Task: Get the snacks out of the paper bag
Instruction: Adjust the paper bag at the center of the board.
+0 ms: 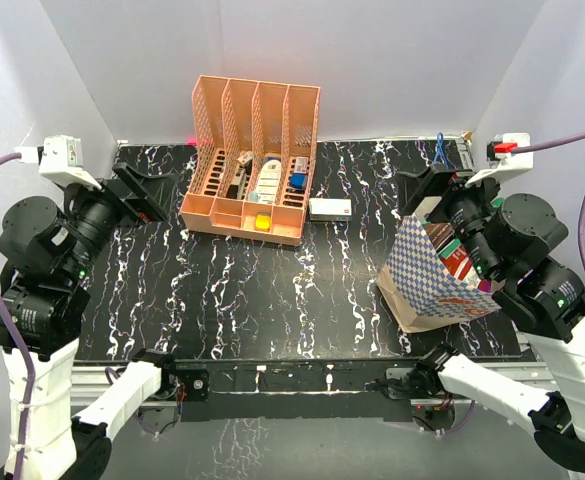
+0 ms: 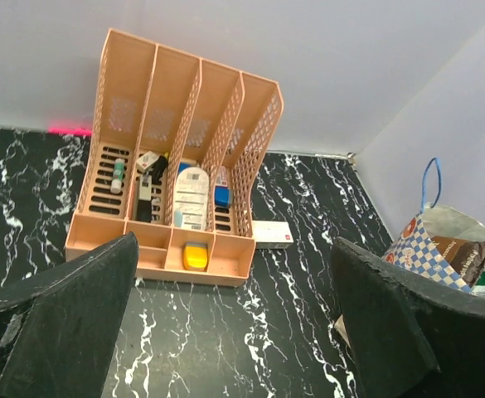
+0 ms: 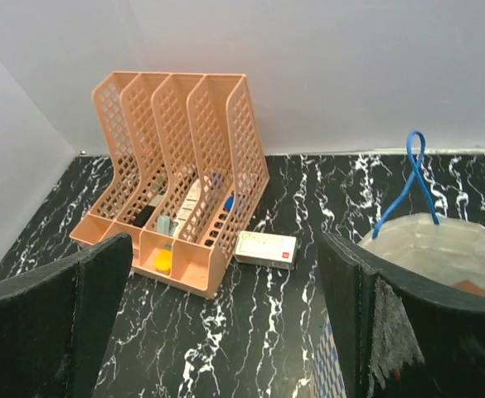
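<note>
Evidently not begun: snacks [image 1: 459, 262] packed inside bag [image 1: 424, 280] at right, mouth open for reaching in, just beside right gripper [image 1: 427, 195], spread wide; left gripper [image 1: 150, 196] spread too, parked aside, holding nothing.

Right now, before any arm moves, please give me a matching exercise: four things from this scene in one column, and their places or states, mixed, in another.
1. paper bag
2. orange rack
3. white box
4. left gripper

a. open, empty
b. far side, middle
c. right side, holds snacks
d. lying just right of the rack

Pairs: 1-c, 2-b, 3-d, 4-a
</note>
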